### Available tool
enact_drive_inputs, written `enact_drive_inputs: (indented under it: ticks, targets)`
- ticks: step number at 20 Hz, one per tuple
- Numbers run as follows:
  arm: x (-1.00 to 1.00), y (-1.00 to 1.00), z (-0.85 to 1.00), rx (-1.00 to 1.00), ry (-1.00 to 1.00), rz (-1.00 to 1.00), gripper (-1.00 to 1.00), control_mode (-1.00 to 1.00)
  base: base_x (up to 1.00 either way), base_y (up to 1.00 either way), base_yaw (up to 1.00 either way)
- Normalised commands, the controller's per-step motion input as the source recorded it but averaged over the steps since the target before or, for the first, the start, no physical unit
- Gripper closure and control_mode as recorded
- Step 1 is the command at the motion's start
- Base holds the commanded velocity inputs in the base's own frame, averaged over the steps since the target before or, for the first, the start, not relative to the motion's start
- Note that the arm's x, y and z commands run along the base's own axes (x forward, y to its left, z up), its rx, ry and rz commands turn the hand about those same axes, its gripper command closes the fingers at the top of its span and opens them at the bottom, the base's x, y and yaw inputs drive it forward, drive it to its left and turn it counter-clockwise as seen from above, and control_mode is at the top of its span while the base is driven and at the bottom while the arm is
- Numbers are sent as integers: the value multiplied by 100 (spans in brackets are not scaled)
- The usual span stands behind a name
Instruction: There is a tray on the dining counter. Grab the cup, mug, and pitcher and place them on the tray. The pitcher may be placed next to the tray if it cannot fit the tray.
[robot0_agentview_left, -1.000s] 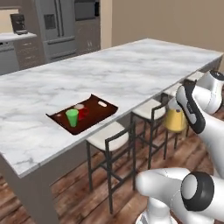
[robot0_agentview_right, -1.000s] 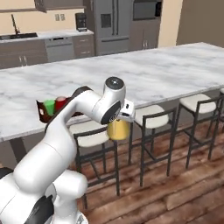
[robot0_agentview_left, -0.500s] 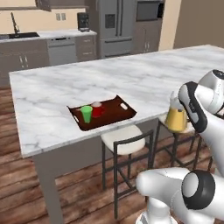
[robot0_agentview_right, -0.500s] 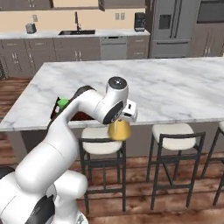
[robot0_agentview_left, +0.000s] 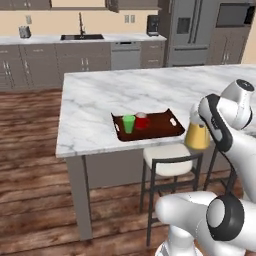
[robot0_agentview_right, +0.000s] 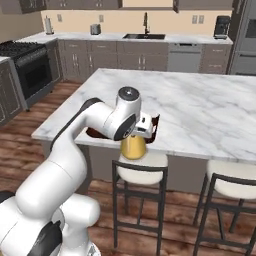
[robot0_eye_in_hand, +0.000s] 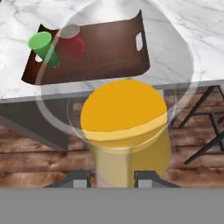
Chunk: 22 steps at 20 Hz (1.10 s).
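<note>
My gripper (robot0_eye_in_hand: 111, 177) is shut on the amber-yellow pitcher (robot0_eye_in_hand: 124, 118), holding it in the air just off the near edge of the dining counter (robot0_agentview_left: 100, 100), above a stool. The pitcher (robot0_agentview_left: 197, 136) hangs right of the tray's near right corner; it also hangs below my hand as the pitcher (robot0_agentview_right: 133, 146). The dark reddish-brown tray (robot0_agentview_left: 160, 125) lies on the counter near its front edge. At the tray's left end the green cup (robot0_agentview_left: 129, 123) and the red mug (robot0_agentview_left: 142, 120) stand side by side. From the hand, the cup (robot0_eye_in_hand: 44, 48) and mug (robot0_eye_in_hand: 73, 40) occupy the tray (robot0_eye_in_hand: 105, 57) at its left.
A cream-seated stool (robot0_agentview_left: 172, 160) stands under the pitcher, and another stool (robot0_agentview_right: 230, 187) is to the right. The counter's end and grey base (robot0_agentview_left: 80, 195) are at left. A back worktop with sink (robot0_agentview_left: 82, 37), fridge (robot0_agentview_left: 190, 32) and stove (robot0_agentview_right: 25, 65) line the walls.
The whole picture has shifted: the base has turned to the left, bringing its end and the tray nearer the middle. The pitcher stays in my gripper throughout.
</note>
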Motion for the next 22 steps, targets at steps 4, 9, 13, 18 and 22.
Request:
enact_drive_inputs:
  ticks: [4,9,13,18,22]
  targets:
    - [0,0,0,0,0,0,100,100,18,-36,26]
    - [0,0,0,0,0,0,100,100,49,-39,11]
    - [0,0,0,0,0,0,100,100,58,-16,3]
    - [0,0,0,0,0,0,100,100,38,-5,1]
    - [0,0,0,0,0,0,100,100,40,-1,0]
